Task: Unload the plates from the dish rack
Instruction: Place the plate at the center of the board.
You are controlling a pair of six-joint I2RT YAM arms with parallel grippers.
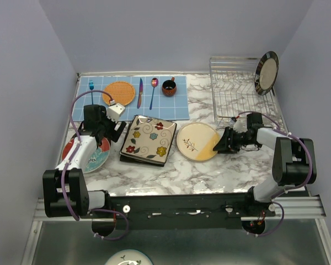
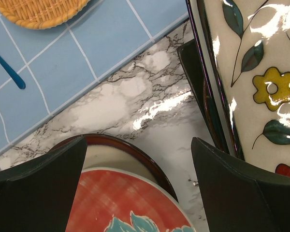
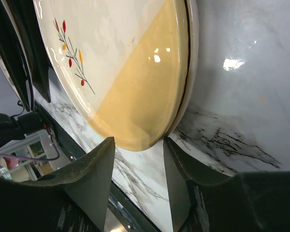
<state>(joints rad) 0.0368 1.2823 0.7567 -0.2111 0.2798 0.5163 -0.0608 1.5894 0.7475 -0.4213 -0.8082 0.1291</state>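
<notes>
One stripe-rimmed plate (image 1: 266, 73) stands in the far right corner of the dish rack (image 1: 237, 96) seen from above; at the left wrist, the left claw (image 2: 137, 142) gapes wide over a red-rimmed plate (image 2: 121, 193); at the right wrist, the right claw (image 3: 138, 140) sits half-open at the rim of a cream plate (image 3: 125, 72).

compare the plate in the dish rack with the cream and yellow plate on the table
The stripe-rimmed plate stands on edge in the dish rack; the cream and yellow plate lies flat on the table. The stripe-rimmed plate has a dark banded rim; the cream and yellow plate has a sprig motif. The right gripper is at the cream and yellow plate's edge, not the stripe-rimmed plate's. Both are round.
</notes>
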